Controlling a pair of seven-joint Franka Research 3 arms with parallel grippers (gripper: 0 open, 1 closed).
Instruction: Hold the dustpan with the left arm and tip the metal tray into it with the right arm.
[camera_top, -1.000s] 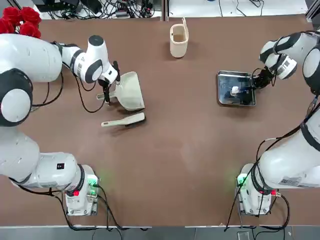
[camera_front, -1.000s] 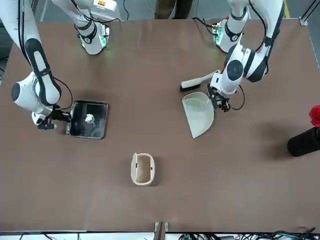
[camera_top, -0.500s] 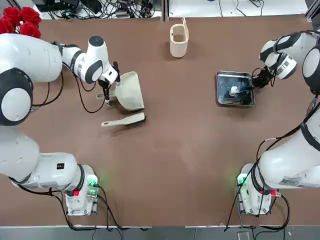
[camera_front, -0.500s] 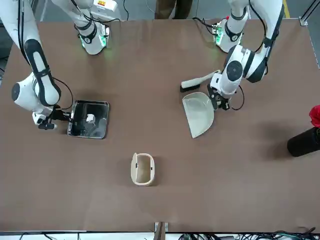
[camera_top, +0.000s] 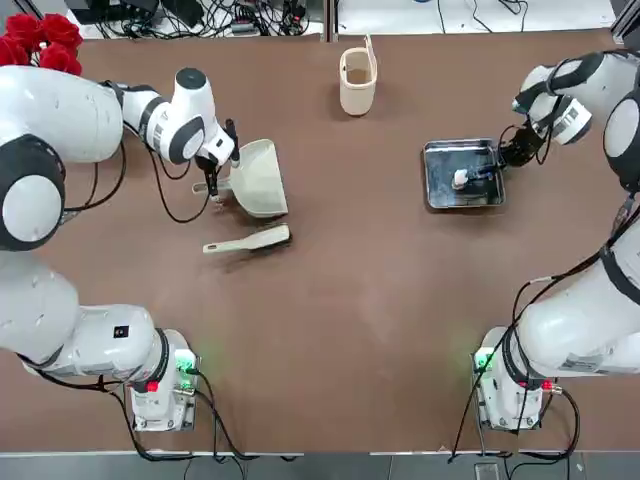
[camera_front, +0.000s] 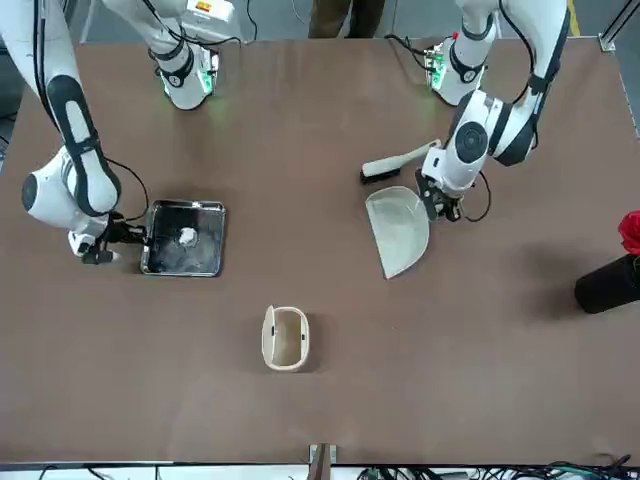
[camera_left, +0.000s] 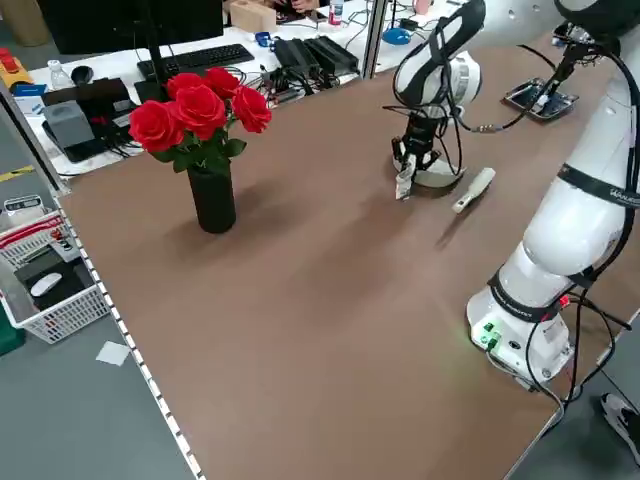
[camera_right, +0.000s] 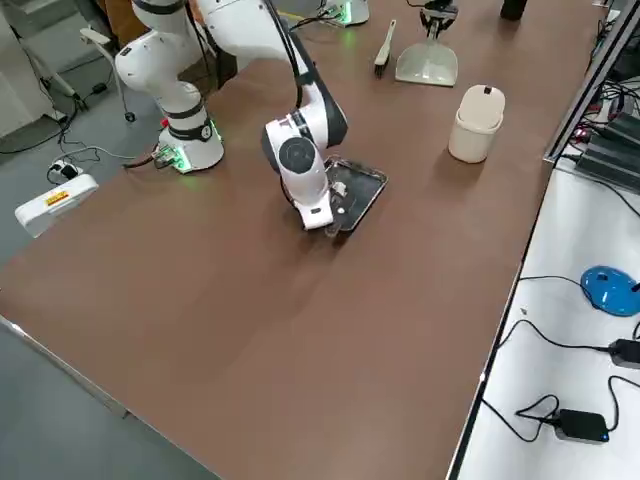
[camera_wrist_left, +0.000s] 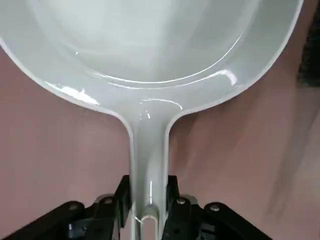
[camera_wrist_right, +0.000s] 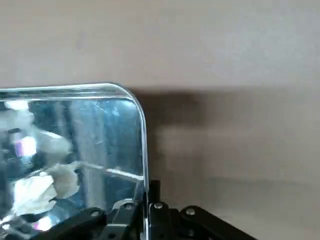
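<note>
The cream-white dustpan (camera_top: 258, 180) lies on the brown table at the left, its mouth facing the middle. My left gripper (camera_top: 213, 186) is shut on its short handle, which shows pinched between both fingers in the left wrist view (camera_wrist_left: 149, 210). At the right lies the shiny metal tray (camera_top: 440, 191), with a white crumpled scrap (camera_top: 461, 179) inside. My right gripper (camera_top: 503, 156) is shut on the tray's rim at the edge away from the dustpan (camera_wrist_right: 145, 205). A shadow under that edge suggests it is slightly raised. The front view shows the dustpan (camera_front: 398, 232) and tray (camera_front: 203, 262) well apart.
A slim cream hand brush (camera_top: 248, 241) lies just in front of the dustpan. A tall cream cup (camera_top: 357, 80) stands at the far middle of the table. Red roses in a dark vase (camera_left: 210, 195) stand at the far left corner. Bare table lies between tray and dustpan.
My left gripper's fingers have closed on the dustpan handle. My right gripper has carried the tray a little toward the table's middle and far side.
</note>
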